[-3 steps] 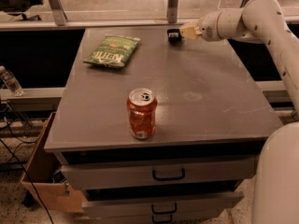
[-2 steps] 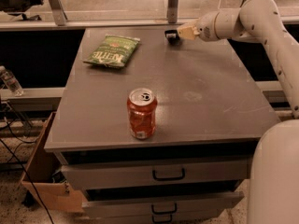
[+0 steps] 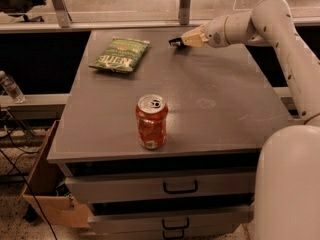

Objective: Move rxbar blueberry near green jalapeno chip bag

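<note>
Camera view: one hand [image 3: 176, 42] over table [image 3: 215, 89]

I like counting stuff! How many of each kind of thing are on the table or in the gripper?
Chip bag: 1
Can: 1
Bar, held in the gripper at the far side of the table: 1
Total: 3

Probably a lab, grey drawer cabinet [image 3: 125, 189], cardboard box [image 3: 42, 204], gripper [image 3: 179, 41] over its far edge

On the table [image 3: 225, 109], the green jalapeno chip bag [image 3: 120, 55] lies back left; right of it, the gripper [image 3: 182, 40] (reaching in from the right) grips the rxbar blueberry [image 3: 173, 42]; the soda can [image 3: 151, 121] stands near the front edge
</note>
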Tool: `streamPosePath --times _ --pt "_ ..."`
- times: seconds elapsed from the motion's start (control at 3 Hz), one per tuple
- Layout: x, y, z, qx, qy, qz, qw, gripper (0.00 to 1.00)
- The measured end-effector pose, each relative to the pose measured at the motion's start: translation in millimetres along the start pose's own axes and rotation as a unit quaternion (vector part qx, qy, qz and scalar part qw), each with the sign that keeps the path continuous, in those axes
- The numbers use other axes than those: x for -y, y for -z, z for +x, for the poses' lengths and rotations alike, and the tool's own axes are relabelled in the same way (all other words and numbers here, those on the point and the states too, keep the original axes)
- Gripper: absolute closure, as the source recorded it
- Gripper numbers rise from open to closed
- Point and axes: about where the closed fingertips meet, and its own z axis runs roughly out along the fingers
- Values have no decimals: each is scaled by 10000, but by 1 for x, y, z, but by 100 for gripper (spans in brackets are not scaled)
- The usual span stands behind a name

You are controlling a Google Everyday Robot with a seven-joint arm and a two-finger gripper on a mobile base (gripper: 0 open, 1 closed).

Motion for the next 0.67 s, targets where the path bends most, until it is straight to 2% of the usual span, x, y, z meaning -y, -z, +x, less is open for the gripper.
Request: streamPosePath --times 0.33,0.67 --pt "-24 -12 -4 56 162 -588 9981 100" --pt "-52 -23 -11 160 297 -1218 9920 100"
